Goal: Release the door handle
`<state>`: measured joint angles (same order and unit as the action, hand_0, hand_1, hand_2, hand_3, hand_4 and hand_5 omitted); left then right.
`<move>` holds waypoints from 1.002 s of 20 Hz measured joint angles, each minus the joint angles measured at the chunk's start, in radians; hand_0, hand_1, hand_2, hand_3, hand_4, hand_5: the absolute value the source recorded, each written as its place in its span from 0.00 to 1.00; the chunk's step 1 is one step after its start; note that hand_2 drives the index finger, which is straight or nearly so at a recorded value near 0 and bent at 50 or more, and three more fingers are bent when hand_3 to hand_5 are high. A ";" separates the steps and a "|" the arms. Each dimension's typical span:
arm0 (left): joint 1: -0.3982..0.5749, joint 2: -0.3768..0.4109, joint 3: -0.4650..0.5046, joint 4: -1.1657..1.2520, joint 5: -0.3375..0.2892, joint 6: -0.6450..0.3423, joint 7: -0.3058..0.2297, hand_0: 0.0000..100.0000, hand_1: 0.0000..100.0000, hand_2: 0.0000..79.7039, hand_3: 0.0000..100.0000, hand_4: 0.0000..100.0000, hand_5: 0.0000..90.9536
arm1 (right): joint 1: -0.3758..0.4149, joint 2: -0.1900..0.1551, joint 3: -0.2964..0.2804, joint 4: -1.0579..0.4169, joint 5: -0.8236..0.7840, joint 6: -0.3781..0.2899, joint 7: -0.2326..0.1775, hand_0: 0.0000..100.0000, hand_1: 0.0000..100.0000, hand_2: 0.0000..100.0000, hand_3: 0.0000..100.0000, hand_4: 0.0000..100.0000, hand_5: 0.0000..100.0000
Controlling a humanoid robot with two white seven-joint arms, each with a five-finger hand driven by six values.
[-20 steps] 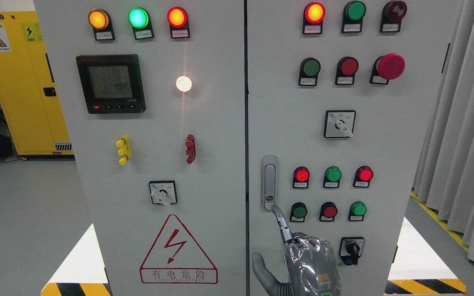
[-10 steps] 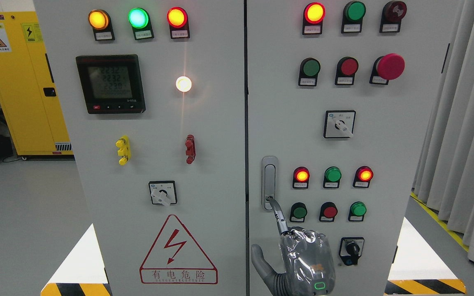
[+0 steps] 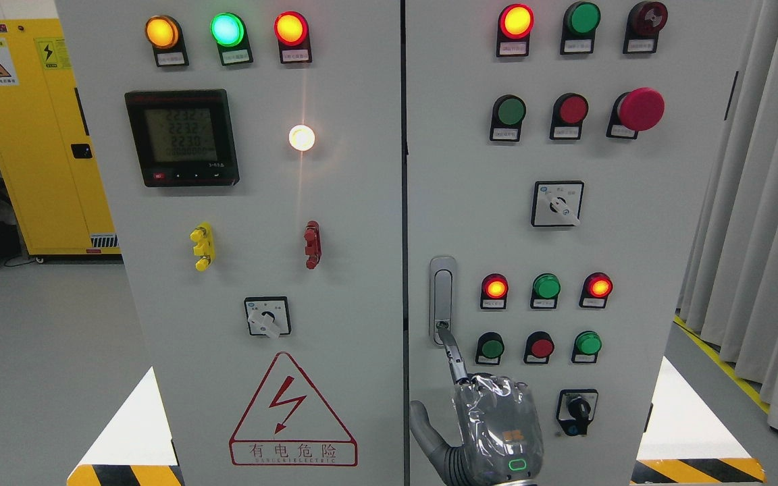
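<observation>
Grey shop floor, yellow safety cabinet (image 3: pixel 31 135) at far left, pleated curtain (image 3: pixel 760 223) at right. Filling most of the view: a two-door electrical cabinet (image 3: pixel 362 283), doors meeting at a centre seam, both appear closed.

Left door: three lit pilot lamps, power meter (image 3: pixel 182 137), rotary switch, red hazard triangle (image 3: pixel 292 412). Right door: lamp and pushbutton rows, red mushroom e-stop (image 3: pixel 640 109), selector switches.

Door handle (image 3: pixel 442 300) sits on the right door just beside the seam, left of the lower button rows. Slim vertical metal swing handle, lying flush in its recess, small release button at the bottom end. Judging by looks: rigid, smooth, slippery metal, nothing fragile. No room to wrap fingers while flush; it likely needs a firm press on the bottom button to pop it, then a grip on the freed lever.

Right hand (image 3: pixel 494 425) comes up from the bottom edge, right of the middle, in a clear film cover. Index finger (image 3: pixel 455 358) extended, tip touching the handle's lower button. Other fingers curled in, thumb out to the left. Grasping nothing, only fingertip contact.

Left hand not in frame.
</observation>
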<state>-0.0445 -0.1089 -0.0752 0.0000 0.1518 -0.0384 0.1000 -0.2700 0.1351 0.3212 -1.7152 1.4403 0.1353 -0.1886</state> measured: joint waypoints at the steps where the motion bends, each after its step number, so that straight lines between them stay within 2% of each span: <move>1: 0.000 0.000 0.000 0.000 0.000 0.000 0.000 0.12 0.56 0.00 0.00 0.00 0.00 | -0.003 0.000 0.000 0.002 0.000 0.001 0.003 0.47 0.38 0.00 1.00 0.99 1.00; 20: 0.000 0.000 0.000 0.000 0.000 0.000 0.000 0.12 0.56 0.00 0.00 0.00 0.00 | -0.028 0.003 -0.001 0.029 -0.004 0.022 -0.004 0.48 0.38 0.00 1.00 0.99 1.00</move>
<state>-0.0445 -0.1089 -0.0752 0.0000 0.1519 -0.0384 0.1000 -0.2980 0.1383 0.3198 -1.6858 1.4358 0.1574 -0.1930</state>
